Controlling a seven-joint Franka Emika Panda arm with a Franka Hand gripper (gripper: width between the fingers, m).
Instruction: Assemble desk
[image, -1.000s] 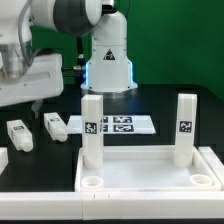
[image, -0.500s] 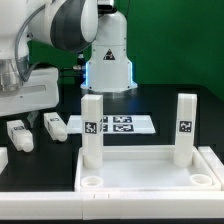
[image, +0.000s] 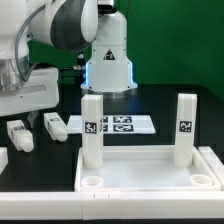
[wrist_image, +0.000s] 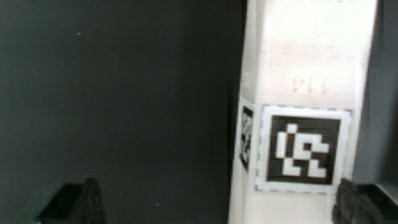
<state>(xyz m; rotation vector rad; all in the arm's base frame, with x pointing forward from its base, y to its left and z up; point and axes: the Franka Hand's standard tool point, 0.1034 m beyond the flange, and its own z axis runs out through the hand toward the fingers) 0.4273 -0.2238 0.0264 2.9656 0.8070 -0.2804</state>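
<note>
two legs (image: 92, 128) upright, front sockets (image: 91, 183) open

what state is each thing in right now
gripper: open, nothing gripped
desk panel: flat on the table, both near corner sockets empty
upright legs: standing at the panel's far corners
loose legs: lying on the table, not fitted
</note>
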